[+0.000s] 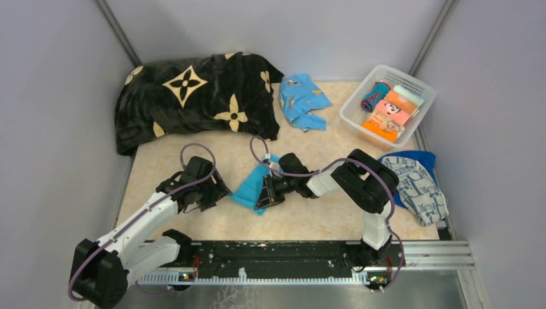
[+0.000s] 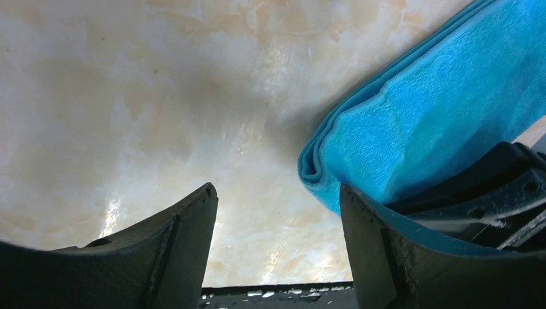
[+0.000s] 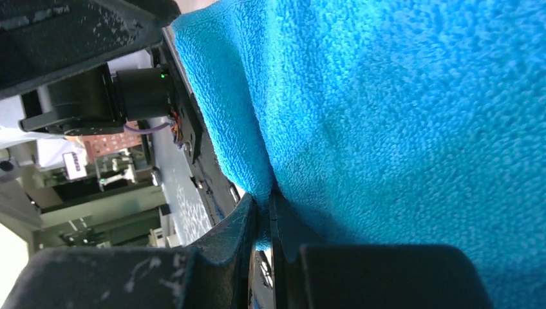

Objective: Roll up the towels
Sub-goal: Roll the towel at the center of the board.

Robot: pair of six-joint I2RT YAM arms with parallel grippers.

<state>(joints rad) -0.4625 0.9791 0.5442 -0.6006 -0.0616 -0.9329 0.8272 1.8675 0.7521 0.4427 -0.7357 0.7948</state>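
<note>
Currently turquoise towel [image 1: 248, 190] in pinch of right hand [image 3: 264, 203], just beside spread left hand [image 2: 277, 196]

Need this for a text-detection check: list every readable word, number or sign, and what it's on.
Nothing legible.
Small white sign in the right wrist view's background: blurred.
Orange-and-pink cartoon-face item in the white plastic basket: any lettering too small.
White towel with dark-blue print: too small to read.
</note>
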